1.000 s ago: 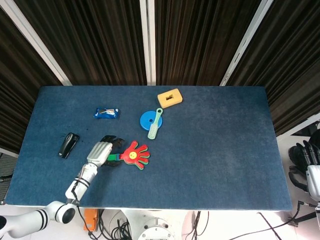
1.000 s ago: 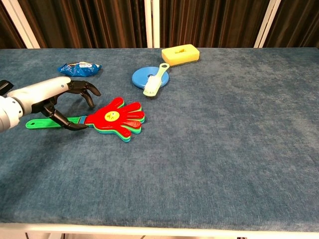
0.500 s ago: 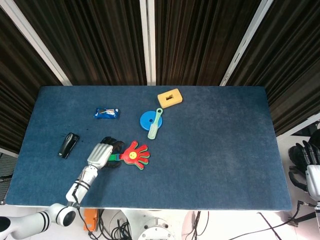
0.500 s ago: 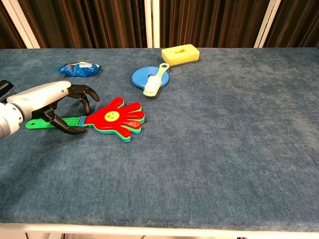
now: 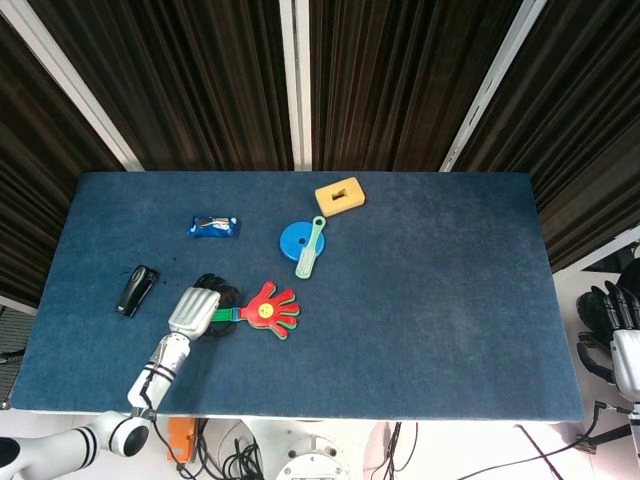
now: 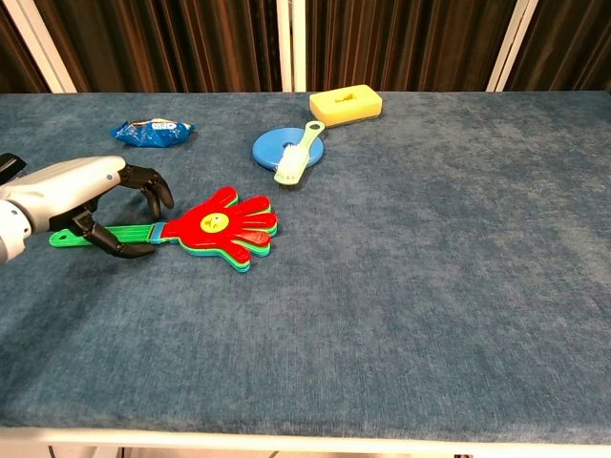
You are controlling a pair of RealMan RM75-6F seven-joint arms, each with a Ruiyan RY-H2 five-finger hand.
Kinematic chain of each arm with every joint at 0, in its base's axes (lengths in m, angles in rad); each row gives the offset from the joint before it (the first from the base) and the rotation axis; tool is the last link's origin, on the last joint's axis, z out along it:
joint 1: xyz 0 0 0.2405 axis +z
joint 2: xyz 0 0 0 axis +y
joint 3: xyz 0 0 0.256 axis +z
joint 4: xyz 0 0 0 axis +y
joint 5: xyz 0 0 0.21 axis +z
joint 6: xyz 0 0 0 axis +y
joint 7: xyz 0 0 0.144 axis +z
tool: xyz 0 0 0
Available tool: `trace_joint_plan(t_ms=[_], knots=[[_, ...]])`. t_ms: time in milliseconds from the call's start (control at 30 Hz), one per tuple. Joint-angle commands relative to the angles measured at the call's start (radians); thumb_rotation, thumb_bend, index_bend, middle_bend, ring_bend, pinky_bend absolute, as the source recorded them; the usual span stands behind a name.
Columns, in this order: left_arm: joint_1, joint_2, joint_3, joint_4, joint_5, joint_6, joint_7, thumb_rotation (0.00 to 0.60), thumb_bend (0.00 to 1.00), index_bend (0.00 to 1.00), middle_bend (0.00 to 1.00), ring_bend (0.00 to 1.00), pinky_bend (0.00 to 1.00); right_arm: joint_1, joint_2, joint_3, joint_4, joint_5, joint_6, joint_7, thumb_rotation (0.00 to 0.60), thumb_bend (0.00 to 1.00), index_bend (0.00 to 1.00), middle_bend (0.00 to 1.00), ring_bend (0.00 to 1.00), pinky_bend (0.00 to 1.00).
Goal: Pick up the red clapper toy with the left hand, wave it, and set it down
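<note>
I'm hovering my left hand (image 6: 81,196) right over the green handle of the clapper (image 6: 215,227), fingers curled around it from above but not clamped; I'm judging the hand open, nothing held. The clapper is lying flat on the table (image 6: 430,286), near the left side, its red palm pointing right and its handle running under my fingers (image 6: 143,186). So I'm calling the task barely begun: the grasp is not made, and the lift, the wave and the set-down are all left. My right hand (image 5: 610,310) is hanging off the right edge of the table, well apart from everything; I can't tell how its fingers are set. The table is covered in blue felt-like cloth. Beyond the clapper a blue disc (image 6: 282,148) is sitting with a pale brush (image 6: 298,157) across it, a yellow block (image 6: 346,103) further back, a blue packet (image 6: 153,130) at far left, and a black device (image 5: 137,288) left of my hand. Dark curtains (image 5: 200,80) with pale posts are closing off the back.
</note>
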Motion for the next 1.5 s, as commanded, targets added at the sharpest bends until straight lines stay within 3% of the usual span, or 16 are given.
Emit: trace_joint_plan(t_ms=[33, 533, 867, 1033, 1100, 1300, 1500], knots=[[0.001, 0.009, 0.002, -0.010, -0.011, -0.011, 0.017, 0.600, 0.19, 0.38, 0.33, 0.15, 0.14, 0.001, 0.000, 0.001, -0.002, -0.001, 0.000, -0.001, 0.600, 0.25, 0.00, 0.00, 0.00, 0.00], [-0.013, 0.016, 0.001, -0.051, -0.053, -0.063, 0.066, 0.600, 0.19, 0.43, 0.26, 0.11, 0.13, 0.000, -0.001, 0.000, -0.001, 0.002, -0.003, -0.001, 0.600, 0.26, 0.00, 0.00, 0.00, 0.00], [-0.015, 0.016, -0.010, -0.070, -0.083, -0.070, 0.075, 0.600, 0.23, 0.60, 0.26, 0.11, 0.13, 0.001, -0.005, 0.001, 0.007, 0.005, -0.007, 0.007, 0.600, 0.26, 0.00, 0.00, 0.00, 0.00], [-0.005, 0.019, -0.024, -0.096, -0.083, -0.037, 0.061, 0.600, 0.26, 0.63, 0.28, 0.11, 0.15, 0.002, -0.005, 0.000, 0.009, 0.005, -0.009, 0.009, 0.600, 0.26, 0.00, 0.00, 0.00, 0.00], [0.002, 0.022, -0.038, -0.112, -0.075, -0.007, 0.043, 0.600, 0.27, 0.63, 0.29, 0.12, 0.18, 0.002, -0.005, 0.000, 0.008, 0.004, -0.008, 0.008, 0.600, 0.26, 0.00, 0.00, 0.00, 0.00], [0.029, 0.014, -0.082, -0.133, -0.044, 0.106, -0.031, 0.600, 0.30, 0.65, 0.41, 0.27, 0.45, 0.002, -0.005, -0.001, 0.007, 0.004, -0.010, 0.007, 0.600, 0.26, 0.00, 0.00, 0.00, 0.00], [0.042, 0.009, -0.101, -0.131, -0.034, 0.150, -0.090, 0.600, 0.32, 0.64, 0.52, 0.45, 0.69, 0.002, -0.003, -0.002, 0.006, 0.001, -0.010, 0.008, 0.600, 0.26, 0.00, 0.00, 0.00, 0.00]])
